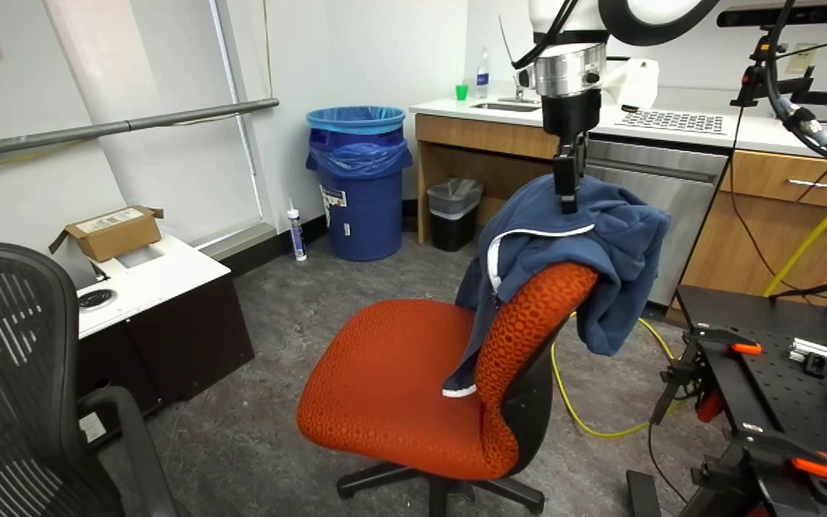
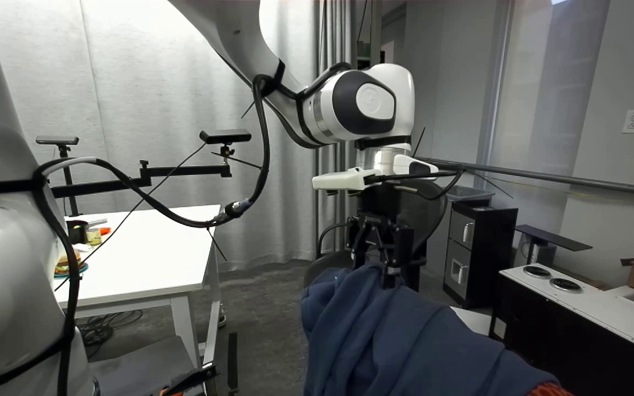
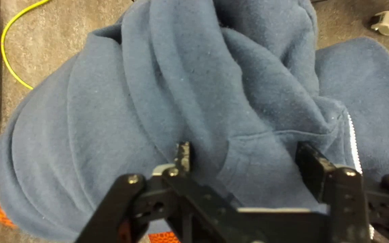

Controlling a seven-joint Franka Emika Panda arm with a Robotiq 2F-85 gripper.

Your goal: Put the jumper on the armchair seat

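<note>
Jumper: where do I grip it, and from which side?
Probably the bunched folds of the jumper on top of the backrest, from straight above: cloth hangs down both sides, the folds there look loose enough to pinch, and the gripper points down, open over them.

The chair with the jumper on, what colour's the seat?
Orange-red. The seat shows best in an exterior view.

Blue fabric jumper (image 1: pixel 618 240) draped over the orange-red fabric backrest (image 1: pixel 528 327).
The black two-fingered tool (image 3: pixel 245 157) stands at the jumper's top; in an exterior view, one end hangs down the front to the wide rounded orange-red fabric seat (image 1: pixel 385 359), with a black mesh chair (image 1: pixel 11 359) left, black perforated table (image 1: pixel 801 402) right, and blue plastic barrel (image 1: pixel 363 208) behind, left of the wood-fronted counter (image 1: pixel 489 135).
</note>
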